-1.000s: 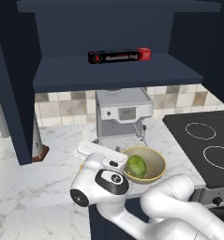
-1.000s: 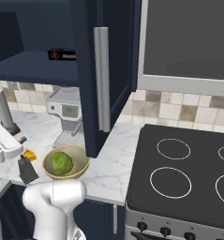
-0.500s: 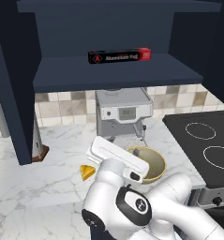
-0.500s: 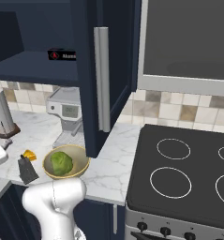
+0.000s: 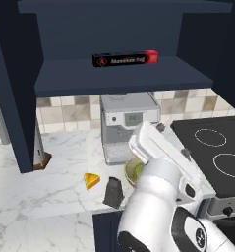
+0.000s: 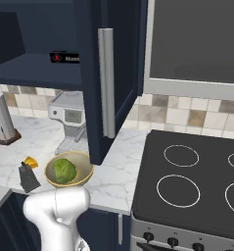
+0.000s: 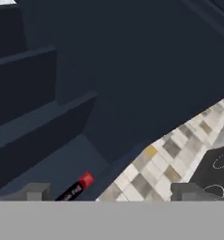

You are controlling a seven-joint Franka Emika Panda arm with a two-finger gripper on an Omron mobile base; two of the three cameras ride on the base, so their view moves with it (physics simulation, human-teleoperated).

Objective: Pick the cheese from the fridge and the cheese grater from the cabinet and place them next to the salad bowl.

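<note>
Since one second ago the arm has swung up off the counter: its white upper links now rise across the lower right of the left base view, covering most of the salad bowl (image 5: 132, 171), where before the wrist hung low in front of it. The things themselves have not moved.

In the hand view the gripper (image 7: 111, 191) shows two grey fingertips (image 7: 37, 191) set wide apart with nothing between them, pointed at the cabinet (image 7: 62, 126) shelf, the black-and-red box (image 7: 76, 188) and the tiled wall.

The cheese (image 5: 92, 180) lies on the marble counter (image 5: 45, 184), just left of the cheese grater (image 5: 113, 192), which stands upright beside the bowl. From the right base view the grater (image 6: 28, 177) sits near the counter's front edge, the cheese (image 6: 30, 162) behind it, the bowl (image 6: 68, 169) just to their right.

The coffee machine (image 5: 130, 132) stands close behind the bowl. Open counter lies left of the cheese, toward the paper towel roll (image 6: 2, 119). The cooktop (image 6: 187, 181) adjoins the counter on the right.
</note>
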